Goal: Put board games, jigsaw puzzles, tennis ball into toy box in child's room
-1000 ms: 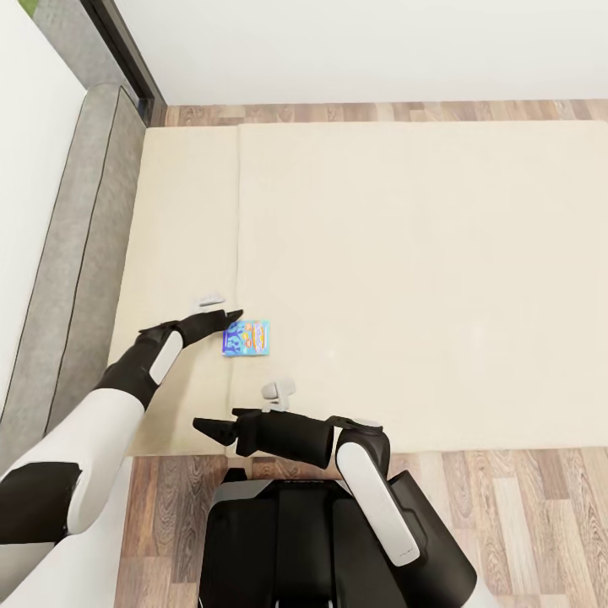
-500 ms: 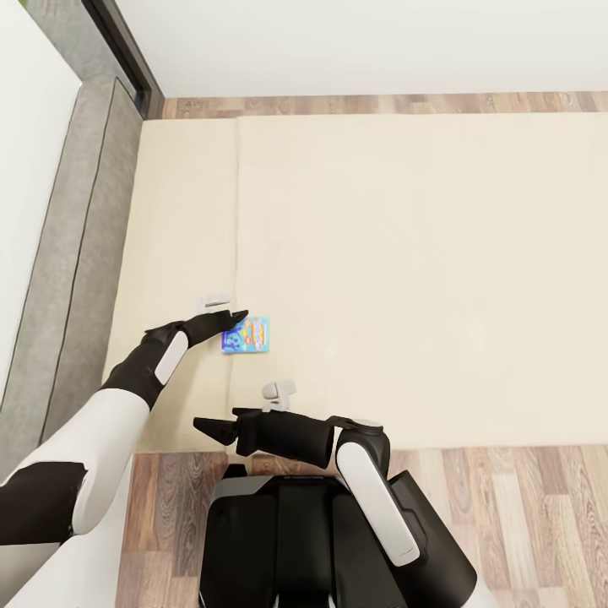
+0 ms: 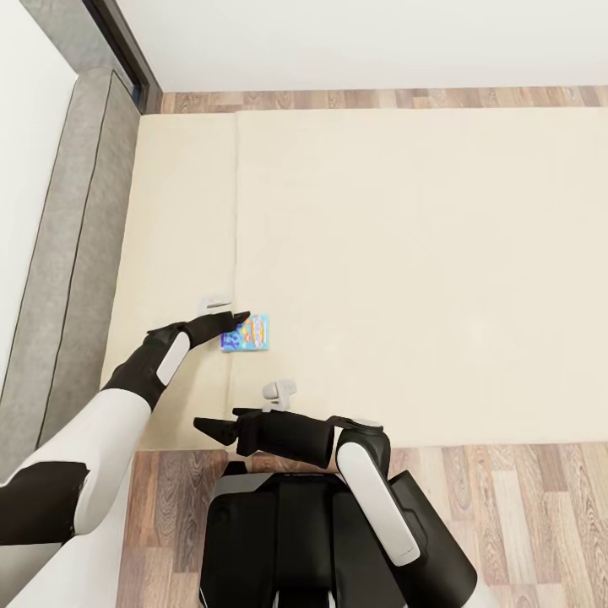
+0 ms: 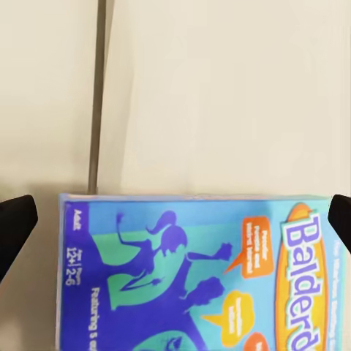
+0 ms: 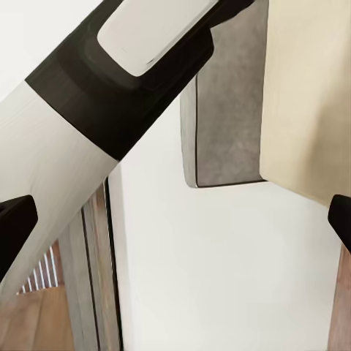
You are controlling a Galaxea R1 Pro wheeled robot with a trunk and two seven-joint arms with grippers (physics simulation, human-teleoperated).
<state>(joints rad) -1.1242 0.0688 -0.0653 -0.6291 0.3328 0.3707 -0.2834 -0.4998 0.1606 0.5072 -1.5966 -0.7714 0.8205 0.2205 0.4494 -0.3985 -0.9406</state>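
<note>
The small blue board game (image 3: 247, 333) lies flat on the beige mattress of the bed (image 3: 405, 253), beside the seam between its two parts. My left gripper (image 3: 237, 319) hovers at the box's far edge, open. In the left wrist view the blue printed box (image 4: 190, 278) sits between the two black fingertips (image 4: 14, 228), which stand wide apart and clear of it. My right gripper (image 3: 208, 425) is open and holds nothing, low over the bed's front edge, pointing left.
The grey headboard (image 3: 76, 253) runs along the left side of the bed, against a white wall. Wood floor (image 3: 523, 507) lies in front of the bed and in a strip behind it. My own dark base (image 3: 287, 540) stands at the bed's front edge.
The head camera has tilted a little, so the whole bed sits slightly higher in the picture. My left gripper has edged a bit closer over the blue box. The right arm has not moved.
</note>
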